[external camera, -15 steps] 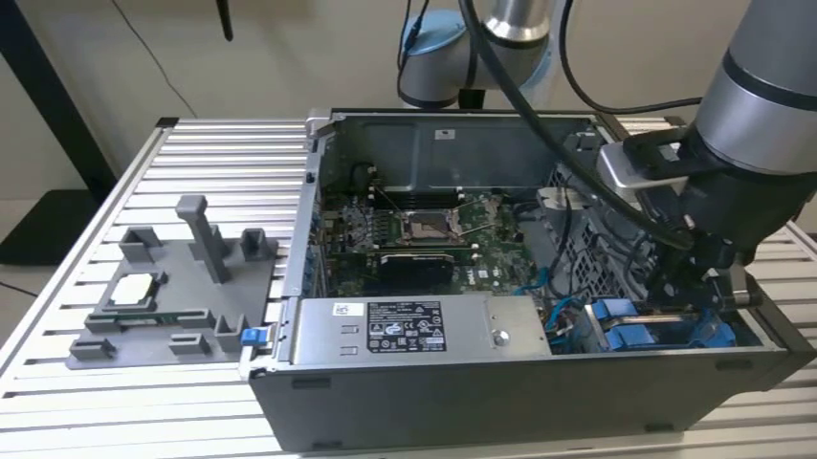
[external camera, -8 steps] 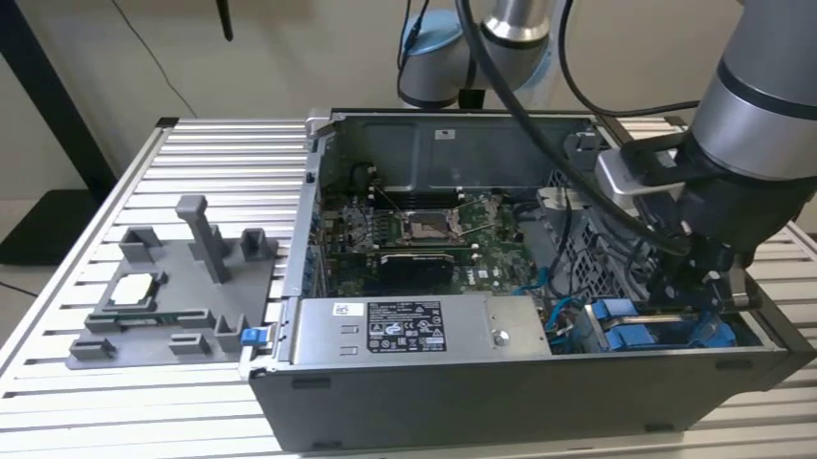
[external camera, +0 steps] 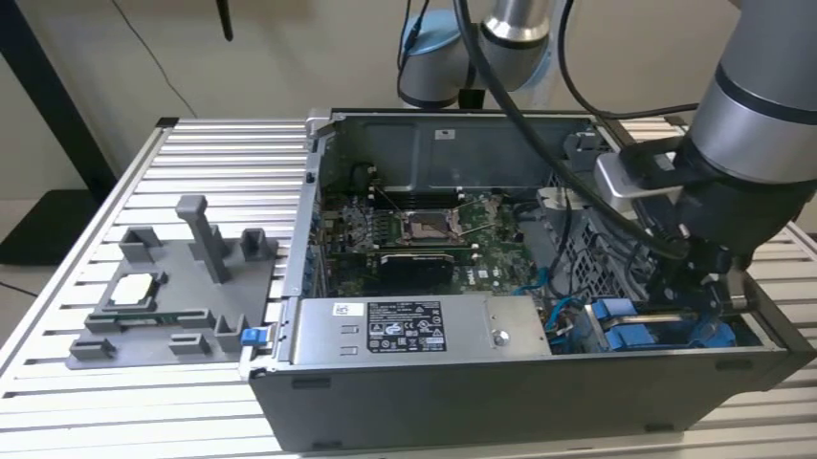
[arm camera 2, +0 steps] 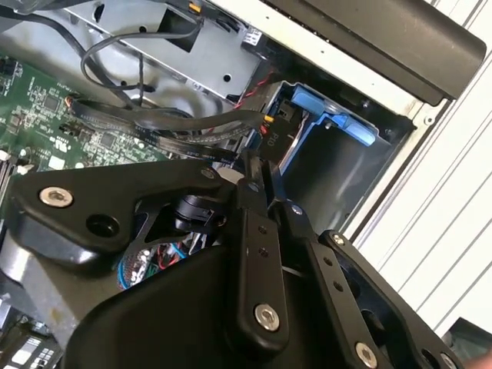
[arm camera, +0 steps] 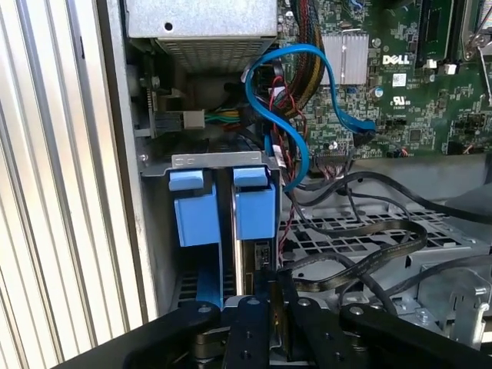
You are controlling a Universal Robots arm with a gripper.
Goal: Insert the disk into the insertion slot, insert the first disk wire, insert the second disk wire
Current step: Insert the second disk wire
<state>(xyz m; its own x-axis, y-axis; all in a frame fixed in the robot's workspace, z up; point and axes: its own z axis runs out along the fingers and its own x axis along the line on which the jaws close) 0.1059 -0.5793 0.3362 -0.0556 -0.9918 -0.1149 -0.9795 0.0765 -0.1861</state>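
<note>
The disk (arm camera: 257, 260) stands on edge in its bright blue carrier (arm camera: 254, 209), seated in the insertion slot (arm camera: 219, 160) beside a second blue carrier (arm camera: 194, 215). My gripper (arm camera: 274, 290) hovers right over the disk's exposed edge, its black fingers drawn together with nothing visible between them. In the exterior view the gripper (external camera: 715, 295) reaches down into the blue-railed slot (external camera: 651, 333) at the case's front corner, on that view's right. In the second wrist view the gripper (arm camera 2: 260, 178) ends just short of a dark cable connector (arm camera 2: 270, 135). A blue data cable (arm camera: 296, 100) loops nearby.
The grey power supply box (external camera: 408, 330) sits along the case front, with the motherboard (external camera: 422, 229) behind it. Black flat cables (arm camera: 361, 238) drape over the perforated cage beside the slot. A grey fixture (external camera: 179, 287) rests on the slatted table (external camera: 77, 402).
</note>
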